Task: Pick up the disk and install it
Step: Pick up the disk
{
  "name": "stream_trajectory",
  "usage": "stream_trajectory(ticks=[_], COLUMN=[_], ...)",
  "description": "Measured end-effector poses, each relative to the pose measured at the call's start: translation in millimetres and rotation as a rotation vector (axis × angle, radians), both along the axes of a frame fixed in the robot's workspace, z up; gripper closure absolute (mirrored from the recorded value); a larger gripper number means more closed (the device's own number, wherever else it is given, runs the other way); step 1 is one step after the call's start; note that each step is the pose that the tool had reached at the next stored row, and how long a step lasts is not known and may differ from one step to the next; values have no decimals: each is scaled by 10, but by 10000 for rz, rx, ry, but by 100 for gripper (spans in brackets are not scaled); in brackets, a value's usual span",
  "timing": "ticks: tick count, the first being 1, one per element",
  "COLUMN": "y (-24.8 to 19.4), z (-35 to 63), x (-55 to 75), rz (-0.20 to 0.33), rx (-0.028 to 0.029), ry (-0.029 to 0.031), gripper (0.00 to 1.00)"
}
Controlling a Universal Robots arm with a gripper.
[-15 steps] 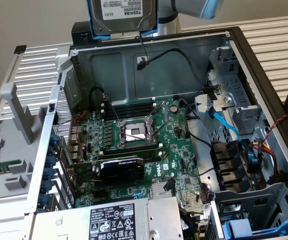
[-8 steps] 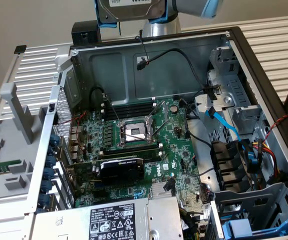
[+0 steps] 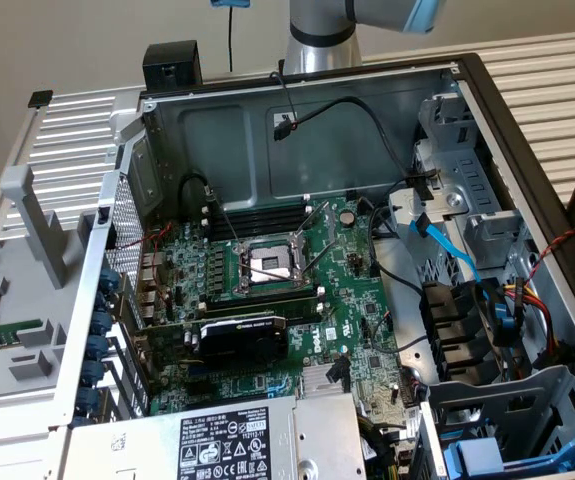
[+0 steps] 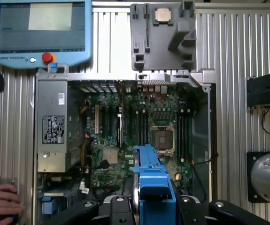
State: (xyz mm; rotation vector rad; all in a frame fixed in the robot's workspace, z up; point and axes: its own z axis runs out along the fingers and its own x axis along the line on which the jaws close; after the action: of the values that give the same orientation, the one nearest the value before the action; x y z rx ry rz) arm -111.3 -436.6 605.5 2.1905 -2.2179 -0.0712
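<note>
1. Seen from the wrist, the end effector (image 4: pixel 152 208) is clamped on the disk (image 4: pixel 150 176), gripping its blue carrier between black fingers.
2. The disk hangs above the open computer case (image 4: pixel 203 77), over the motherboard (image 4: pixel 125 136) and near the processor socket (image 4: pixel 164 138).
3. A grey power supply (image 4: pixel 52 126) fills one end of the case, which sits on a ribbed counter (image 4: pixel 233 56).
4. A person's hand (image 4: pixel 1 201) rests beside the case, and a teach pendant (image 4: pixel 41 33) lies nearby.
5. A second blue carrier (image 3: pixel 487 455) sits in a bay at the exterior view's right.
</note>
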Motion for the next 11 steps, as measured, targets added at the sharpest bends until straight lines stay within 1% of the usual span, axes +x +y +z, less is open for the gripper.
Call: stream_trajectory(ticks=[2,5,8,11], y=[-21,-66,-120,-188], z=[68,152,210,246], x=[40,106,173,232], rz=[0,0,1,0], rx=[6,17,33,50], ry=[0,0,0,0], gripper=[63,63,63,63])
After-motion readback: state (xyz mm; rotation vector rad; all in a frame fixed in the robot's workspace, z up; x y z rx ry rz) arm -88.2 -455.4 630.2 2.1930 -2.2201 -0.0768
